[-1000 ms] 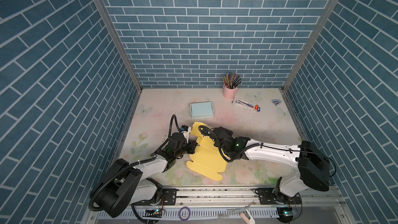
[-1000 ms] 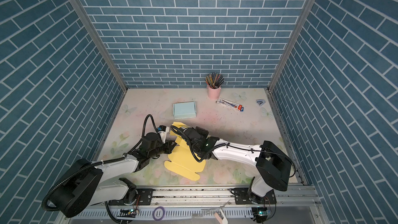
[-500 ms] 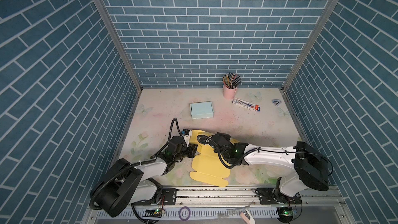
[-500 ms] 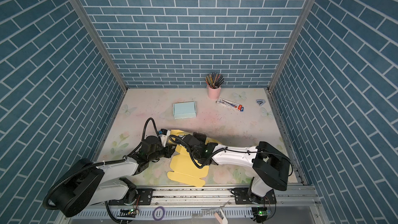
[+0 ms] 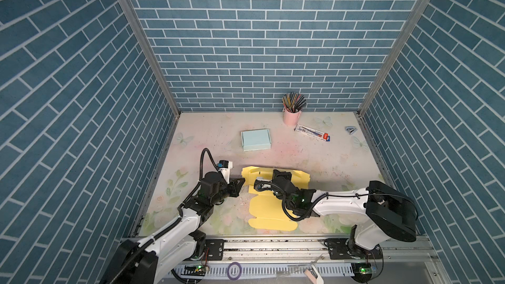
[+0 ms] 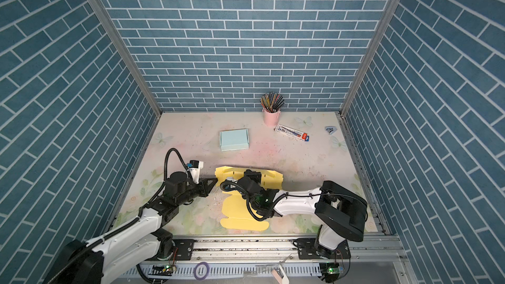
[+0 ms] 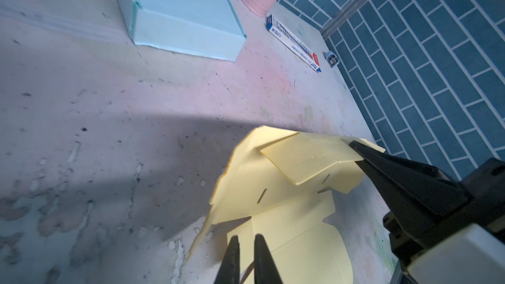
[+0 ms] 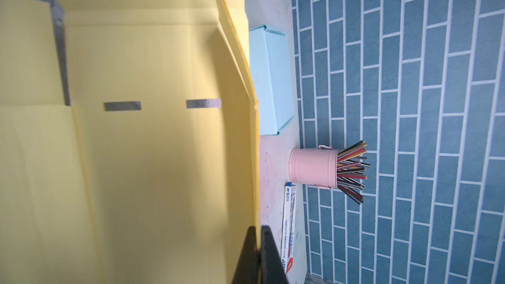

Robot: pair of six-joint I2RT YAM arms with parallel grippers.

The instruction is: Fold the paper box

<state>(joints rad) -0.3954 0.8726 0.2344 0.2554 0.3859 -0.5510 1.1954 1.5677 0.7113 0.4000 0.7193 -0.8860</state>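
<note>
Yellow paper box (image 5: 269, 209) lies part-unfolded, far flap upright w/ two slots.

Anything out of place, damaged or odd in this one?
Nothing spilled or visibly torn. The yellow box blank lies half flat, its far panel stood up and pinched by the right gripper. The table print is worn and flaking beside it.

Possibly "M&G" on pen box (image 8: 290, 214)

paper box (image 5: 269, 209) now lies lower; left tool (image 7: 247, 241) parted slightly.
</note>
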